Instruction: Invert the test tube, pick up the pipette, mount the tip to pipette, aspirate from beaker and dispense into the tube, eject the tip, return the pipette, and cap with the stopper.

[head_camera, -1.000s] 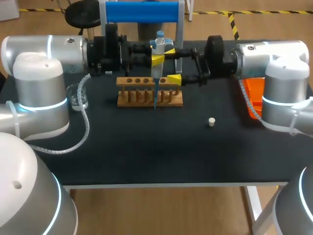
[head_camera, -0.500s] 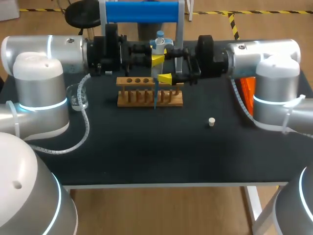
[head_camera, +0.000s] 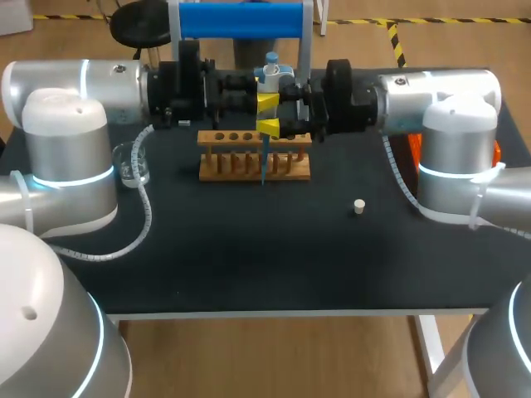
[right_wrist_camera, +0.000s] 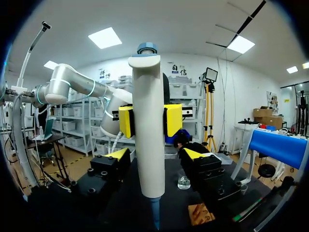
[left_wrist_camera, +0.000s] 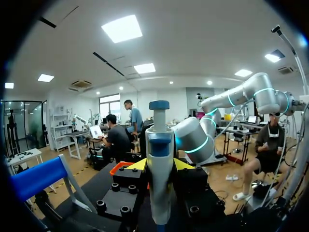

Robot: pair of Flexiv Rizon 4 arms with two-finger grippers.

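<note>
Currently: pipette [head_camera: 270, 80] upright over the wooden rack [head_camera: 290, 172], back middle of the table [head_camera: 249, 257]. Left gripper [head_camera: 267, 101] is clamped on the upper body, its flat yellow pads pressing from both sides in the right wrist view. This side grip probably keeps the shaft vertical and leaves the plunger cap free.

Right gripper [right_wrist_camera: 154, 154] flanks the lower body with fingers apart and a gap showing on each side, so it is not gripping. Judged: it is placed to steady, take over or work the pipette; which one cannot be told.

Blue tip [head_camera: 264, 166] is mounted, slender and tapered, pointing down at the rack's front. The test tube cannot be made out, so entry is unconfirmed.

Materials:
- Pipette body: smooth pale plastic, rounded, with a blue cap.
- Rack: bare wood with a row of round holes.
- Stopper [head_camera: 359, 206]: small pale plug lying on the matt dark table well apart from the rack. Capping not yet done.
- Beaker [head_camera: 133, 163]: clear glass, standing beside the left arm.
</note>
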